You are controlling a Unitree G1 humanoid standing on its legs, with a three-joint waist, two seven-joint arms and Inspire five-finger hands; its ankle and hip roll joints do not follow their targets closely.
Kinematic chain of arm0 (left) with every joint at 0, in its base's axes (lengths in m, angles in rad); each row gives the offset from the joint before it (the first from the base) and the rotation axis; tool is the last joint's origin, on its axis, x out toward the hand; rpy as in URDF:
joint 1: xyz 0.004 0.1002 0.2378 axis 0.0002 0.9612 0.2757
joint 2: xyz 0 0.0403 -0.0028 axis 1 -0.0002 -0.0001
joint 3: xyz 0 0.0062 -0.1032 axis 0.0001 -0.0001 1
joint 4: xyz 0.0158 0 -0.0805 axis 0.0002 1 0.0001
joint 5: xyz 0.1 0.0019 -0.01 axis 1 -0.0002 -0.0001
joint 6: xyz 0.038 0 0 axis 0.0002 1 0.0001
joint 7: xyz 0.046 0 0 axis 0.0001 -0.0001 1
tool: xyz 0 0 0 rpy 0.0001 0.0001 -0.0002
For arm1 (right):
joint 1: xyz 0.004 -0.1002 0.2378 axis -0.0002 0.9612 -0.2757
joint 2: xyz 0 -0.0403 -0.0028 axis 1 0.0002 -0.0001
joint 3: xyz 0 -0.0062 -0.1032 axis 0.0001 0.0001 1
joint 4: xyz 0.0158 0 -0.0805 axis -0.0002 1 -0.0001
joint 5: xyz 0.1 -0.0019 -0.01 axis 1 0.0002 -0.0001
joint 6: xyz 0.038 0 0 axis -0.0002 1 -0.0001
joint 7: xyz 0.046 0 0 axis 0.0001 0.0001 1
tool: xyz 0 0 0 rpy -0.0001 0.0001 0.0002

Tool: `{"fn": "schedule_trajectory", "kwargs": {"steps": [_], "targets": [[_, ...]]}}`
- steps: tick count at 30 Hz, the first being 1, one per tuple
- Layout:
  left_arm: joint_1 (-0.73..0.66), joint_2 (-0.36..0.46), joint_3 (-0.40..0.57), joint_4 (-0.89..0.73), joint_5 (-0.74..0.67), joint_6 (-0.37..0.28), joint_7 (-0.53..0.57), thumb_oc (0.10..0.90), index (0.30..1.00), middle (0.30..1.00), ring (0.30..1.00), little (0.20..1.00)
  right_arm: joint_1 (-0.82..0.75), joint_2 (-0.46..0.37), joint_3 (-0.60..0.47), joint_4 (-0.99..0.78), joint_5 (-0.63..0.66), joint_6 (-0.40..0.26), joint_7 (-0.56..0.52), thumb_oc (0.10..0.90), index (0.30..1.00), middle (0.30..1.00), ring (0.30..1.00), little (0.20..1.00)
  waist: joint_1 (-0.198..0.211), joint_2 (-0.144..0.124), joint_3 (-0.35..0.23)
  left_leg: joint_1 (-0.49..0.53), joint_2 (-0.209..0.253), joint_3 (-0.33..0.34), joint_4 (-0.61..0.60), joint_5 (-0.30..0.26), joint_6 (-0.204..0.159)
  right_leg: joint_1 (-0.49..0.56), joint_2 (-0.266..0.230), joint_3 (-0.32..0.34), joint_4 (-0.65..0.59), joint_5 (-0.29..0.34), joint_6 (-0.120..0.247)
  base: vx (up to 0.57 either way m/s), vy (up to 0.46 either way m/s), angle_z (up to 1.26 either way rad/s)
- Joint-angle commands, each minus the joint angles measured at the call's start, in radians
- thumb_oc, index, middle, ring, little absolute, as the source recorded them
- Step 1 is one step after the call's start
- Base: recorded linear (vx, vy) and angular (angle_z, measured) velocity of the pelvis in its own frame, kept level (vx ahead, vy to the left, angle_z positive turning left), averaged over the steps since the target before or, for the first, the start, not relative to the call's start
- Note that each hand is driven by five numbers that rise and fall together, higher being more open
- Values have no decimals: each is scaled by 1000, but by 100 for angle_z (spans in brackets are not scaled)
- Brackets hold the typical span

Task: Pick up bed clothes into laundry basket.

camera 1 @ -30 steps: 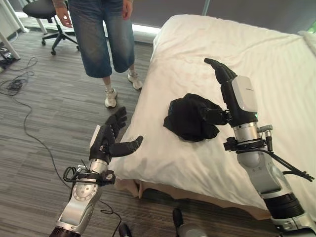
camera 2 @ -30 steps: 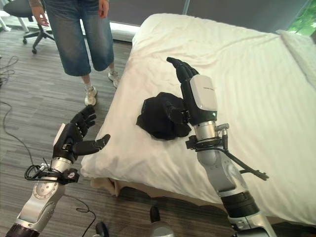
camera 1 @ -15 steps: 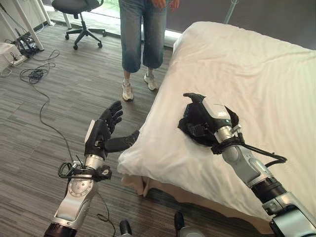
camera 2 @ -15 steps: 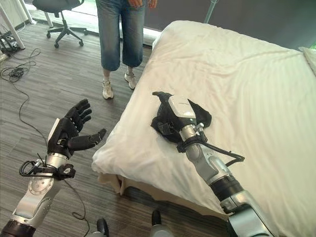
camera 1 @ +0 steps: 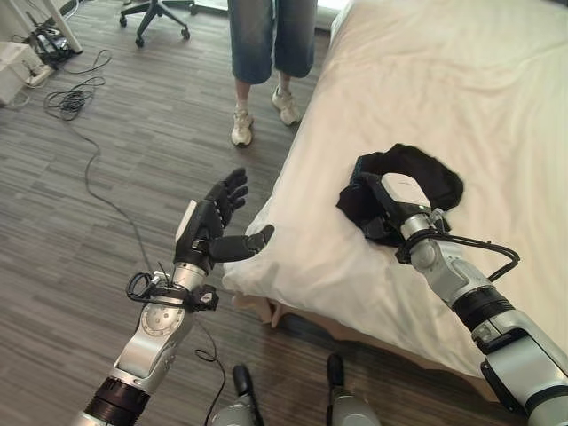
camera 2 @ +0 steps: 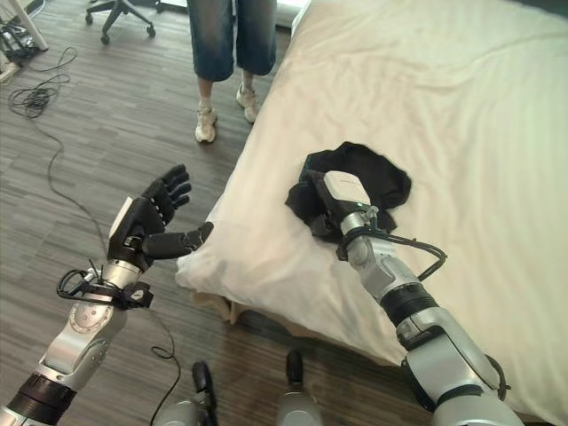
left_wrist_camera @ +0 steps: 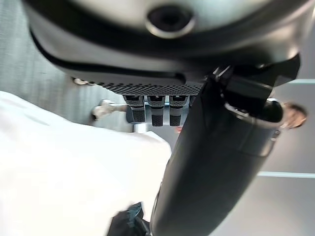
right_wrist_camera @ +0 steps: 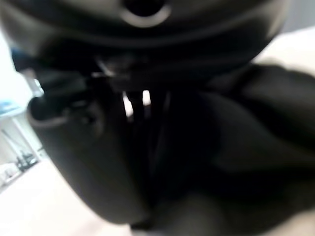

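A crumpled black garment (camera 1: 428, 169) lies on the white bed (camera 1: 470, 71) near its left edge. My right hand (camera 1: 397, 197) rests on the garment's near side, its white-covered back up and its front sunk in the cloth. In the right wrist view black cloth (right_wrist_camera: 256, 132) lies right against the hand. My left hand (camera 1: 213, 232) hangs open over the floor beside the bed's near corner, fingers straight and thumb pointing toward the mattress, holding nothing. The left wrist view shows its straight fingers (left_wrist_camera: 152, 112) above the white sheet (left_wrist_camera: 54, 162).
A person in jeans and white shoes (camera 1: 266, 53) stands on the wooden floor at the bed's left side. An office chair (camera 1: 158, 11) stands behind that person. Cables (camera 1: 69, 99) lie on the floor at the far left. The bed drops off at its left edge (camera 1: 293, 186).
My right hand has come down from upright above the black garment onto the cloth. The camera has swung, so the whole scene shifted. The left hand stays open.
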Motion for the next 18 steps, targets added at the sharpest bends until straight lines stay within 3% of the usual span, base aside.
{"fn": "schedule_trajectory", "kwargs": {"steps": [1,6,8,10,11,12,13,16,18], "targets": [[-107,52,35,-123,26,-134,-7,800,900,900,900,900,-202,9,34,49,42,-10,11,400,300,300,300,300,6,-32,-19,33,10,64,3,-226,9,-71,-61,-13,5,-65,23,-19,48,0],[-120,49,33,-129,36,-141,-6,800,900,900,900,900,-275,-40,39,54,23,-8,-16,400,300,300,300,300,-10,-25,-28,32,8,81,3,-232,11,-81,-68,-15,5,-61,32,-2,61,0],[-120,52,36,-128,43,-142,-4,800,900,900,900,900,-293,-76,32,34,15,-6,-26,400,300,300,300,300,-18,-29,-31,39,7,85,3,-236,12,-77,-70,-13,5,-62,35,26,59,1],[-101,56,55,-140,45,-139,-7,800,900,900,900,900,-302,-178,-7,-62,16,0,-58,400,300,300,300,300,-47,-49,-47,57,6,97,3,-248,14,-68,-72,-6,5,-61,40,31,71,0],[-101,56,55,-140,45,-139,-7,800,900,900,900,900,-301,-178,-8,-63,16,0,-58,400,300,300,300,300,-47,-49,-48,56,6,98,3,-248,14,-70,-72,-5,5,-61,39,74,67,-4],[-76,65,80,-145,55,-132,-10,800,900,900,900,900,-262,-266,-61,-159,30,-1,-91,400,300,300,300,300,-79,-73,-62,83,6,114,3,-264,18,-57,-70,-2,5,-62,47,91,61,-8],[-61,72,97,-149,57,-127,-14,800,900,900,900,900,-233,-301,-97,-213,30,-1,-107,400,300,300,300,300,-93,-85,-69,94,7,123,3,-270,20,-53,-70,2,5,-60,52,110,82,-7],[2,78,166,-170,55,-117,-23,800,900,900,900,900,-84,-391,-267,-396,45,-13,-156,400,300,300,300,300,-135,-123,-87,129,12,162,3,-288,24,-51,-66,19,5,-46,70,63,51,-31],[54,73,229,-185,55,-110,-27,800,900,900,900,900,72,-424,-446,-517,94,-27,-188,400,300,300,300,300,-159,-143,-98,147,13,188,3,-297,26,-52,-64,23,5,-31,82,61,41,-45]]}}
